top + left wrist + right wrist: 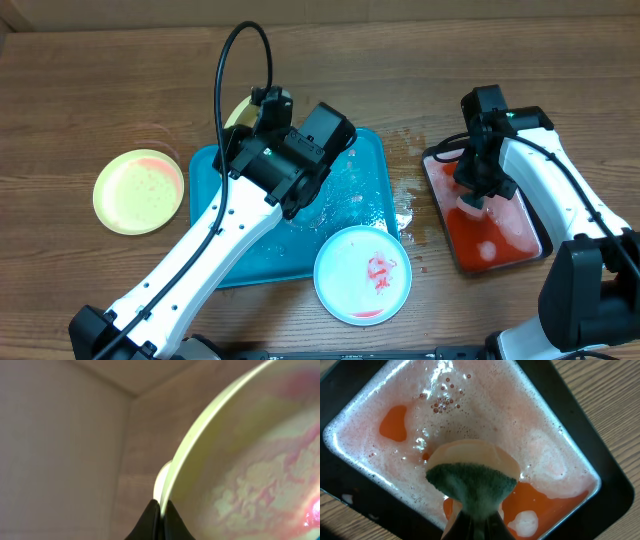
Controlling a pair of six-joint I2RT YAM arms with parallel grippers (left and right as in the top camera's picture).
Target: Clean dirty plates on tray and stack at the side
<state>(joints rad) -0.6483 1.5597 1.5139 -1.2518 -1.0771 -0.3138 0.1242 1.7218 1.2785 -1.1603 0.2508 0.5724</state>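
We see a pink-smeared yellow-green round plastic plate [250,460] pinched by its rim in the left gripper [161,517], at the large turquoise plastic tray's [365,165] far-left corner. A second yellow-green plate [138,190] lies on the wooden worktop [80,80]. A sauce-streaked pale blue-white plate [362,273] overlaps the tray's near rim. The right gripper [476,522] clamps a green sponge [470,477] over a black tray [600,490].

Robot lab: white arms [200,260] at wooden table [60,90].
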